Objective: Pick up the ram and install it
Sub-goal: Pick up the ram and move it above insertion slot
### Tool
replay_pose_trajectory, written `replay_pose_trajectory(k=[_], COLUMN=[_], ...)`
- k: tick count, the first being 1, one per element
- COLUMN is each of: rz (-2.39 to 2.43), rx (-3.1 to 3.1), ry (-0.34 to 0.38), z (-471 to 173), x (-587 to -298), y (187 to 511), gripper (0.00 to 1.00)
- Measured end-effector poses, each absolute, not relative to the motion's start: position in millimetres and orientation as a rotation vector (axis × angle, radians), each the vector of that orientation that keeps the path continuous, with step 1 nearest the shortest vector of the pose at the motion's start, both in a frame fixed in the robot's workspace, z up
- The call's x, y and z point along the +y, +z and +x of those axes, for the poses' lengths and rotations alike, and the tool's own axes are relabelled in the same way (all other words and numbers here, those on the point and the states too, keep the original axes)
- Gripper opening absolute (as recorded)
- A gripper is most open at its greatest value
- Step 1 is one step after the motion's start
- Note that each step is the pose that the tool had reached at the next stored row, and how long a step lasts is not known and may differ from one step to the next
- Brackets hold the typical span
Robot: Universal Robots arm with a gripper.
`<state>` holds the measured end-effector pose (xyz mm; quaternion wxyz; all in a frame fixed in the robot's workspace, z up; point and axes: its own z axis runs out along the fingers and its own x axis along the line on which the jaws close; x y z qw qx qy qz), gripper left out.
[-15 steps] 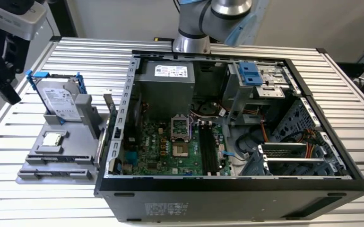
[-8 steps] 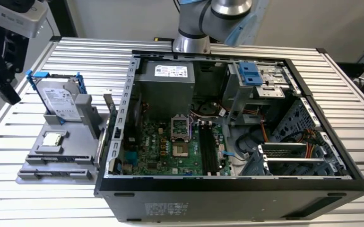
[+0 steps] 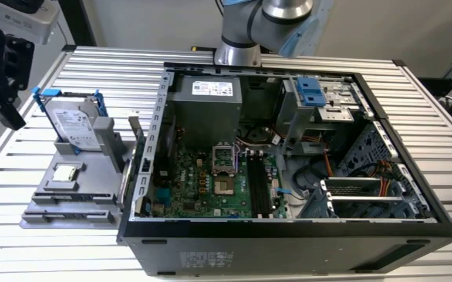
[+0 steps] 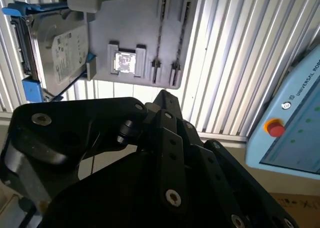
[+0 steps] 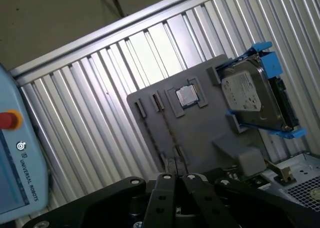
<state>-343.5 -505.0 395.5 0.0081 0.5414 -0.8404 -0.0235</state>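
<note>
The gripper (image 5: 176,175) hangs over the gray tray (image 5: 200,138) on the slatted desk (image 5: 100,113), its jaws pressed together and holding nothing. The ram (image 4: 159,36) stands on edge in the tray's slot nearest the processor (image 4: 125,62), apart from the gripper.

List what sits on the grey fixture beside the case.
A hard drive in a blue bracket and a processor in its pocket. A thin dark board, likely the ram, stands edge-on in one slot; its face is hidden.
</note>
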Motion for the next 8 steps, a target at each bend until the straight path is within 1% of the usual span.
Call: replay_pose_trajectory(k=[8], rz=[1.794], rx=[-2.556], ry=[-0.072], z=[-343.5], x=[-505.0], y=[395.5], gripper=[0.0])
